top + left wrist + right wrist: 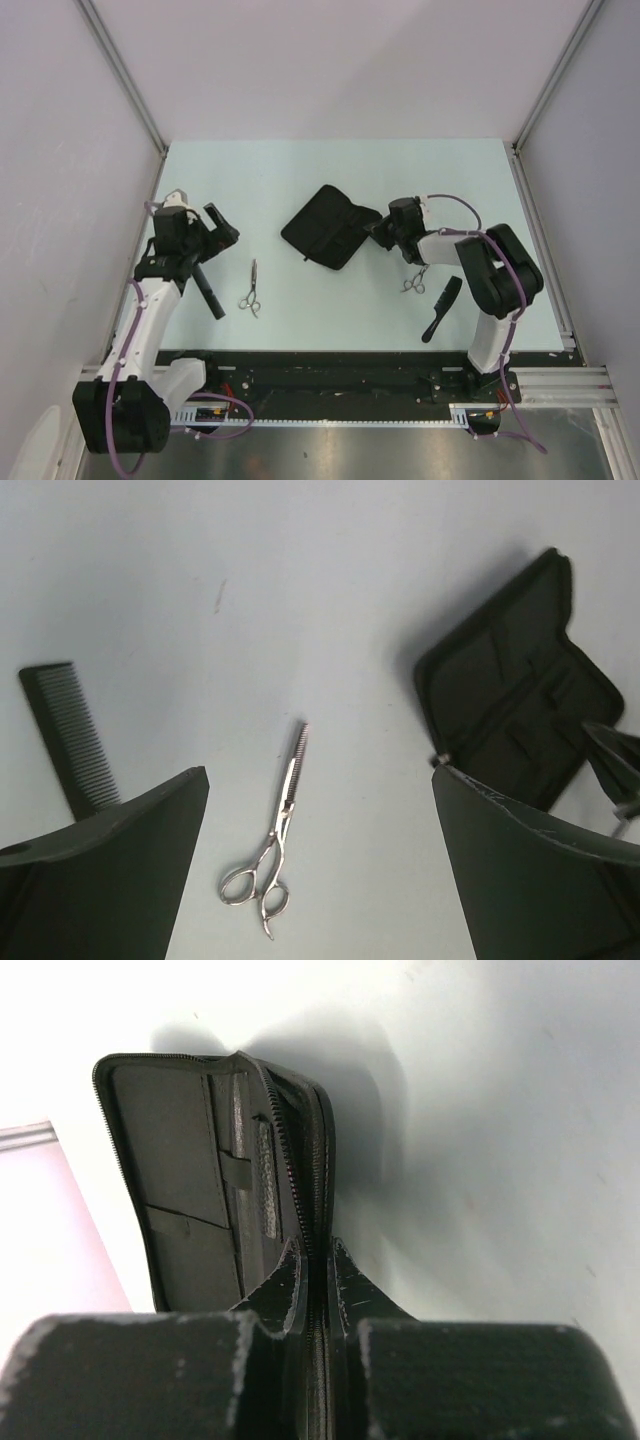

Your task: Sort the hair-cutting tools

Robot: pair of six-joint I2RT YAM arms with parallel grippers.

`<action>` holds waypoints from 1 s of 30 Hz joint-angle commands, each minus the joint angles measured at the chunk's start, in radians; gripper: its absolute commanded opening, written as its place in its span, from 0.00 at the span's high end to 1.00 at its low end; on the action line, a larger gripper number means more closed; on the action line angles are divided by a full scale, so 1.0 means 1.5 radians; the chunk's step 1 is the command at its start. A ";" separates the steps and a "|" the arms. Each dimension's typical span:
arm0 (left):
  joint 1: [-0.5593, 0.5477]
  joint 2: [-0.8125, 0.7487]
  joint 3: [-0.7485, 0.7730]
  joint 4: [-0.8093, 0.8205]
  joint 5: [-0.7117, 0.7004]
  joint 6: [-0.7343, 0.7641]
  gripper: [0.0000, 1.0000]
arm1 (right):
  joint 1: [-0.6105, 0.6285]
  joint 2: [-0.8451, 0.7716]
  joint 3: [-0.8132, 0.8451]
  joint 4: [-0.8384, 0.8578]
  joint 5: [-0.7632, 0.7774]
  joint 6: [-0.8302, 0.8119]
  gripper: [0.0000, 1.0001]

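One pair of silver scissors (pixel 250 290) (pixel 275 835) lies on the left of the table, with a long narrow black comb (pixel 208 290) (pixel 70 735) beside it. My left gripper (pixel 207 245) (pixel 320 775) hangs open above them, holding nothing. A second pair of scissors (pixel 414 280) and a black handled comb (pixel 441 308) lie at the right, near my right arm. The right gripper (pixel 378 232) (pixel 315 1250) is shut on the zipper edge of the open black case (pixel 330 227) (pixel 190 1160) (pixel 520 710), whose inner pockets show.
The pale table (pixel 300 170) is walled by white panels at the back and both sides. A black rail with the arm bases runs along the near edge.
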 commanded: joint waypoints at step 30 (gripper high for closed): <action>0.086 0.307 0.063 -0.114 -0.248 -0.025 0.00 | -0.011 -0.389 -0.169 -0.327 0.004 -0.267 0.21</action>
